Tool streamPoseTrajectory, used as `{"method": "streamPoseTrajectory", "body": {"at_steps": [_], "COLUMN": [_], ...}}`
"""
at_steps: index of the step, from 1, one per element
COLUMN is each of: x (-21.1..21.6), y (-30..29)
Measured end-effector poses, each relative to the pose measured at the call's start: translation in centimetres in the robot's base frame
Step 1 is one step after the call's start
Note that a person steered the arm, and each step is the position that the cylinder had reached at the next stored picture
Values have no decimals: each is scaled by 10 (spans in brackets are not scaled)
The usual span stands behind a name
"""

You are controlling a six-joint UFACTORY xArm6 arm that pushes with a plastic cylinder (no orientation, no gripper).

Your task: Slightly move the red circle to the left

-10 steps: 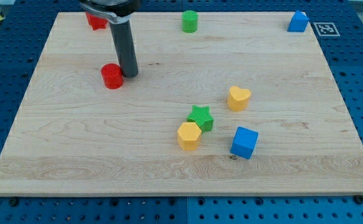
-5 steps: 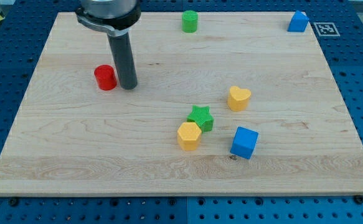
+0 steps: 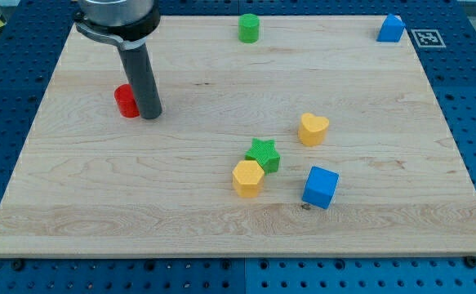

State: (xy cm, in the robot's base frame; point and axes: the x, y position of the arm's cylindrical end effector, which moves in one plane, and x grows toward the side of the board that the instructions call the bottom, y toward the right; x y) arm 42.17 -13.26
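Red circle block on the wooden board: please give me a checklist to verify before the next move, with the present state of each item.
1. My tip is on the view's right side of the red circle block, the correct side for pushing left: ok.
2. Tip touches the red circle: it looks so, but the rod covers the block's right edge: cannot tell.
3. No other block lies to the view's left of the red circle: ok.
4. The wooden board continues left of the red circle before its edge: ok.
5. The green star block, yellow hexagon-like block, yellow heart block and blue cube are far from the tip: ok.
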Motion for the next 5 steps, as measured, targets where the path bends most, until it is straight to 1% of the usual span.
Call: {"method": "streamPoseTrajectory", "body": {"at_steps": [1, 3, 5], "x": [9, 41, 47], "y": [1, 11, 12]}}
